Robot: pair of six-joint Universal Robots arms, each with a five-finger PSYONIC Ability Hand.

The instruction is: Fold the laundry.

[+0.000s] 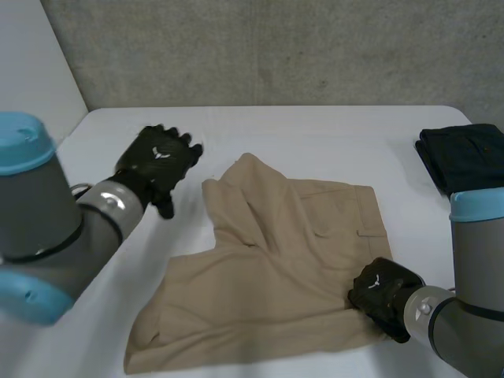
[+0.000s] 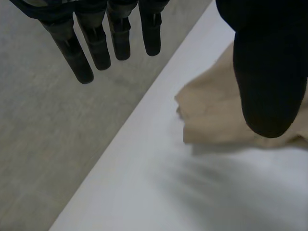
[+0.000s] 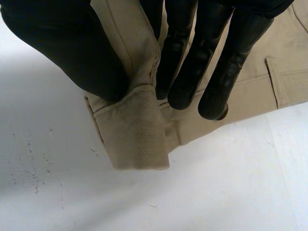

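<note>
Khaki shorts (image 1: 268, 276) lie partly folded, more folds due: right hand (image 1: 382, 293) pinches their corner, left hand (image 1: 157, 161) hovers spread-fingered beside them.

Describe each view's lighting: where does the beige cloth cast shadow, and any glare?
Head view: even light, no glare on the white table; the beige fabric shorts cast a thin shadow along their near edge. Left wrist view: darker shadow under their corner. Right wrist view: faint shadow under the waistband.

My left hand (image 1: 157, 160): fingers straight, slightly spread, thumb held apart, nothing in it. My right hand (image 1: 379, 293): low, thumb and fingers pinched on the edge of the beige shorts (image 1: 283, 252).
</note>
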